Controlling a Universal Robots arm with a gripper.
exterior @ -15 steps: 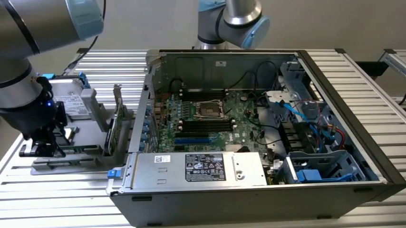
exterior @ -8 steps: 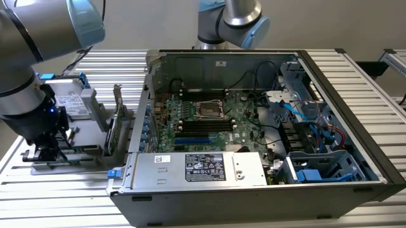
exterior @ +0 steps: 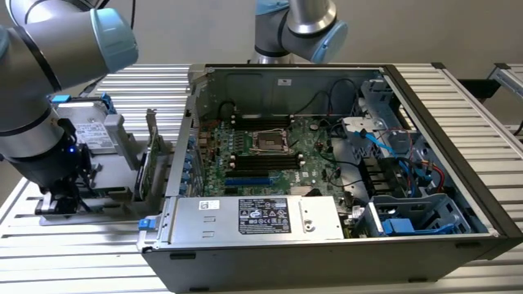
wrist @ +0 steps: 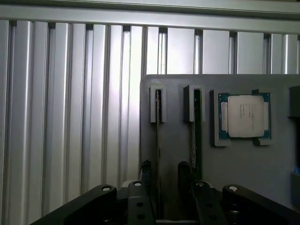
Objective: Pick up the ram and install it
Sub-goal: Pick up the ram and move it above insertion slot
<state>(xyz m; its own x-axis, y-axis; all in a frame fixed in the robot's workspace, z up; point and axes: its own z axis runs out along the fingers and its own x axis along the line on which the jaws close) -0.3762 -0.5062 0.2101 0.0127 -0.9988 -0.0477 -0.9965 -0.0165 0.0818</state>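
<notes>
Part-open claw (wrist: 164, 180), straddling ram (wrist: 158, 140) in grey tray (wrist: 243, 173)

Arm (exterior: 37, 116) bent downward, tool (wrist: 164, 169) partly open (pointing down).

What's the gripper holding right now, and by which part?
Nothing is held: the open gripper straddles the ram, which stands on edge in the grey holder, without clamping it.

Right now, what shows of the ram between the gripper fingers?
The ram shows edge-on: a thin dark strip standing on its long edge, one end in a grey slotted holder on the grey tray. The open gripper straddles it; contact cannot be told. A second stick stands parallel beside it.
</notes>
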